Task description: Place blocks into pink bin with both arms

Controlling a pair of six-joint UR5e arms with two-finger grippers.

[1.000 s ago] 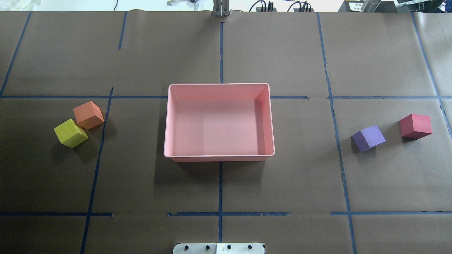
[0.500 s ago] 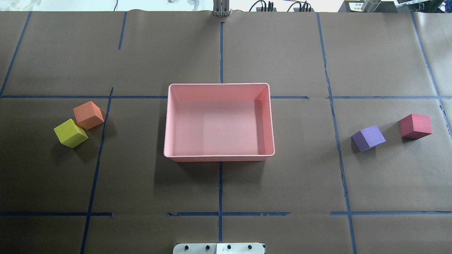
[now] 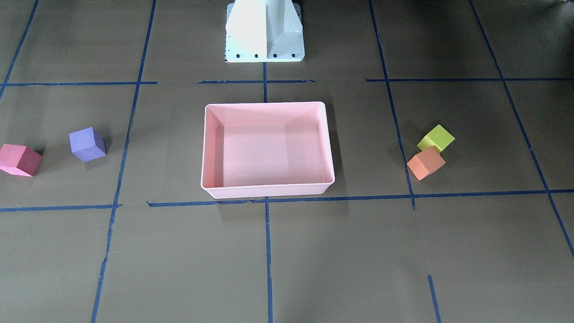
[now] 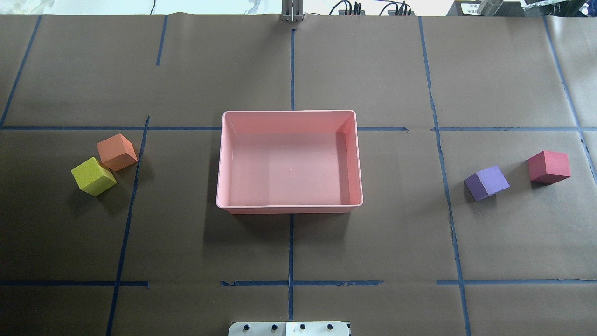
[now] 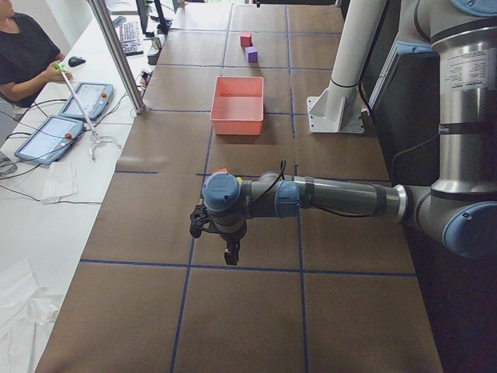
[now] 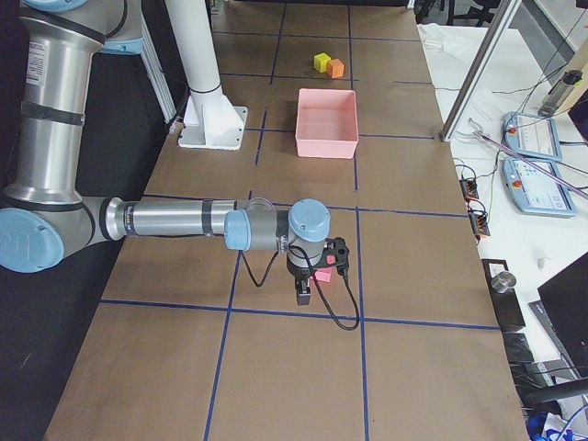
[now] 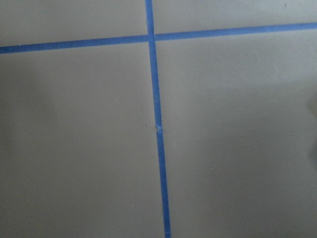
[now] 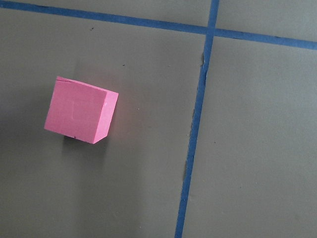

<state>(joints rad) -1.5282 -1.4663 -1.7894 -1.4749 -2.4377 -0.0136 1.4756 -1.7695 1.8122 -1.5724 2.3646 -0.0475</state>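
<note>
The pink bin (image 4: 289, 112) stands empty at the table's middle, also in the front view (image 3: 264, 104). The orange block (image 4: 116, 151) and the yellow-green block (image 4: 93, 176) touch each other to its left. The purple block (image 4: 486, 182) and the pink-red block (image 4: 549, 166) lie apart to its right. Both arms are outside the overhead and front views. The left gripper (image 5: 231, 252) hangs over bare paper beyond the orange block. The right gripper (image 6: 303, 292) hangs close to the pink-red block (image 8: 80, 110). The left gripper is open; I cannot tell whether the right one is open or shut.
The white pedestal (image 3: 264, 31) stands on the robot's side of the bin. Brown paper with blue tape lines covers the table. An operator (image 5: 23, 54) with tablets sits beyond the far edge, by a metal post (image 5: 116, 54).
</note>
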